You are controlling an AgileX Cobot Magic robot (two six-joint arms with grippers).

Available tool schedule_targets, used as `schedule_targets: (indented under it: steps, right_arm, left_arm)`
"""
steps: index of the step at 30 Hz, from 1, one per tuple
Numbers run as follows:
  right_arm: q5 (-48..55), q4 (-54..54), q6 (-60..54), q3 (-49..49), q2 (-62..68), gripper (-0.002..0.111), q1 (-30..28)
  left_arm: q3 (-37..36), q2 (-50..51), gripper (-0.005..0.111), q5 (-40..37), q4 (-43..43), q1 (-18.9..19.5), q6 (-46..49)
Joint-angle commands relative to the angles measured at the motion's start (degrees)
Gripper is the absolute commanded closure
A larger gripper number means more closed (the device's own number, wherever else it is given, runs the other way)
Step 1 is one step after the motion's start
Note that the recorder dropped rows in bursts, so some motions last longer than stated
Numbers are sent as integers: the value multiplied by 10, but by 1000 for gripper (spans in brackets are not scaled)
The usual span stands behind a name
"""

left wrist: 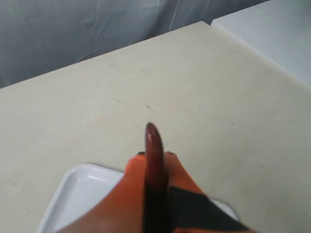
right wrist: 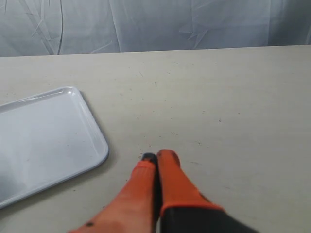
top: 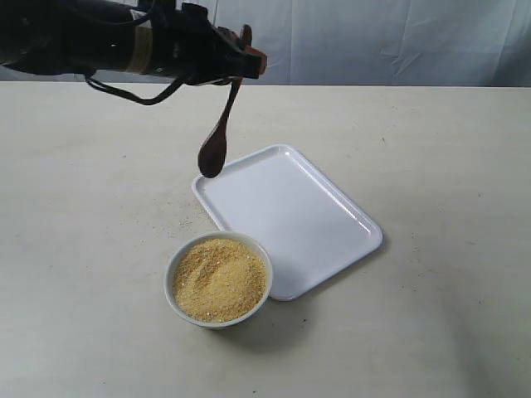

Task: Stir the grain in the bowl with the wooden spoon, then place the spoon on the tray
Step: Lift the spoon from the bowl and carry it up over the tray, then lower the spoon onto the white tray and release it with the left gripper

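My left gripper [top: 246,56] is shut on the handle of the dark reddish-brown wooden spoon [top: 217,137], which hangs bowl-down in the air above the far left corner of the white tray [top: 332,195]. In the left wrist view the spoon's handle [left wrist: 154,150] sticks out between the orange fingers [left wrist: 136,170]. The small white bowl [top: 177,264] stands at the tray's near corner, filled with golden grain [top: 220,278]. My right gripper [right wrist: 156,156] hovers shut over bare table beside the tray [right wrist: 43,131], with nothing held; the exterior view does not show it.
The beige table [top: 431,149] spreads on all sides. A few spilled grains [top: 178,220] dot the table left of the tray. A grey-blue curtain [top: 373,37] hangs behind the far edge.
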State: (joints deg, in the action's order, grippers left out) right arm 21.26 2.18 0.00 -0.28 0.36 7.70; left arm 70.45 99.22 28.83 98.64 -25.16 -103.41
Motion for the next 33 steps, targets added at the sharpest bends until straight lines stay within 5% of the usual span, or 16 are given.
schedule_targets:
  steps: [1,11,19,24,29,33]
  right_arm:
    - [-8,0,0,3,-4,108,-3]
    - [-8,0,0,3,-4,108,-3]
    - [-8,0,0,3,-4,108,-3]
    - [-8,0,0,3,-4,108,-3]
    - [-8,0,0,3,-4,108,-3]
    - [-8,0,0,3,-4,108,-3]
  left_arm:
    - [67,69,107,13,13,-24,-17]
    - [98,98,107,-134,13,-60,-43]
    - [98,61,107,-424,5,-59,158]
    - [98,65,107,-505,-274,-55,498]
    - [129,76,107,-579,-670,-22,869]
    - [186,112,107,-690,-853,-5,1108]
